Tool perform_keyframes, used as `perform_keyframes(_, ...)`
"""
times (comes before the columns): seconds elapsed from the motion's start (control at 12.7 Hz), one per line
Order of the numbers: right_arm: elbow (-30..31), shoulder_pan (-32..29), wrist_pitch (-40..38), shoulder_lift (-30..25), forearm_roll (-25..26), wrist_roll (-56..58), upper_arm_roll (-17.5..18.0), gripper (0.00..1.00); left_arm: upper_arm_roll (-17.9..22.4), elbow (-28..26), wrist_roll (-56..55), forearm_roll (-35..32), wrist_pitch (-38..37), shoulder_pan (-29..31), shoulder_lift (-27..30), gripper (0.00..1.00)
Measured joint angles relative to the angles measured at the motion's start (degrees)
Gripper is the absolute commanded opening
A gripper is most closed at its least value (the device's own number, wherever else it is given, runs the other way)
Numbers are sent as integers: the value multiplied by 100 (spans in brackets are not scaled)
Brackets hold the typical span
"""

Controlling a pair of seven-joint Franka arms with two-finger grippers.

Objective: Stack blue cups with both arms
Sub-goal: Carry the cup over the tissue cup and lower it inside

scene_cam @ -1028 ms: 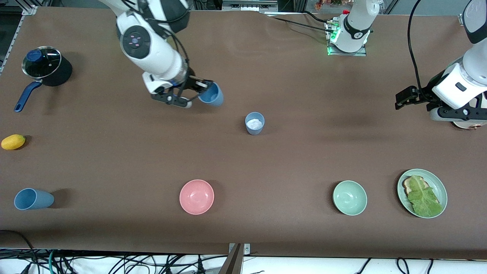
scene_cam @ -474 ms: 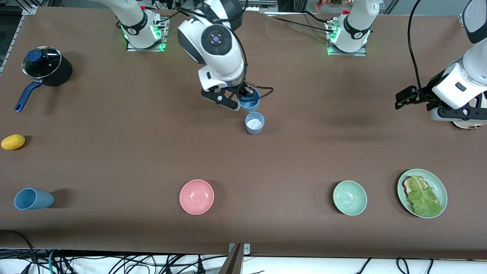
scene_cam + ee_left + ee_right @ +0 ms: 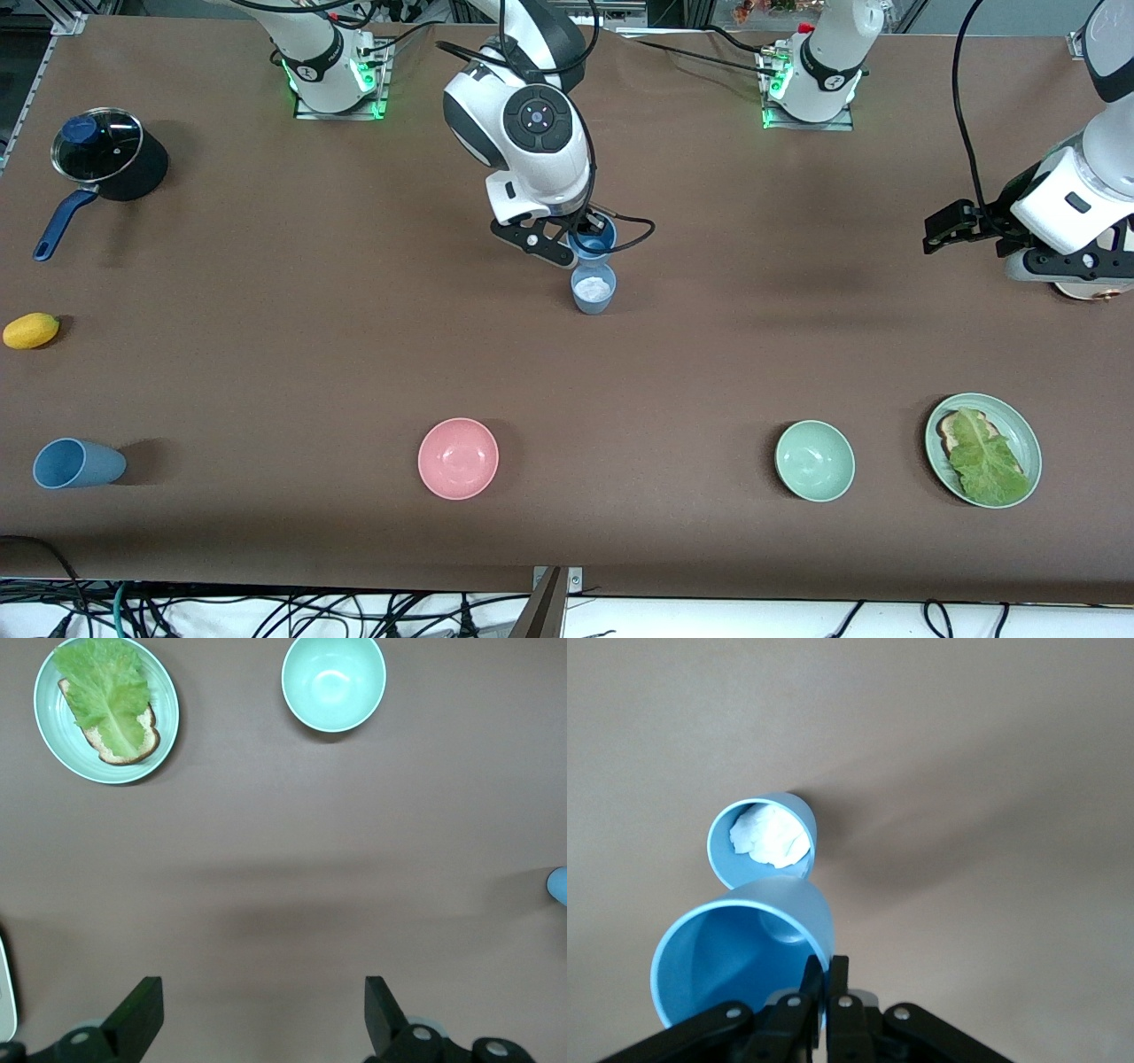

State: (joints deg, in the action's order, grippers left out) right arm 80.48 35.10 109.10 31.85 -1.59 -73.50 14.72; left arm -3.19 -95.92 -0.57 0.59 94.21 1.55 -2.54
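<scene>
While the left pincer (image 3: 939, 232) waits open near the table's end, the right pincer (image 3: 580, 248), clamped on the rim of the light blue cup (image 3: 592, 237), holds it upright just short of the grey-blue cup (image 3: 593, 290), mid-table, mouth up.

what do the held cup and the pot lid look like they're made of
Held cup: likely plastic, matte light blue, thin even wall pinched at the rim by the shut right gripper. Pot lid: apparently glass, see-through with reflections, a metal-looking rim and a blue knob.
</scene>
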Motion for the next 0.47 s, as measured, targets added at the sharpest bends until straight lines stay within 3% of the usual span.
perform_keyframes(0.47, -60, 0, 190, 58, 168, 0, -52, 0, 0, 0, 0, 0, -3, 0, 0, 100)
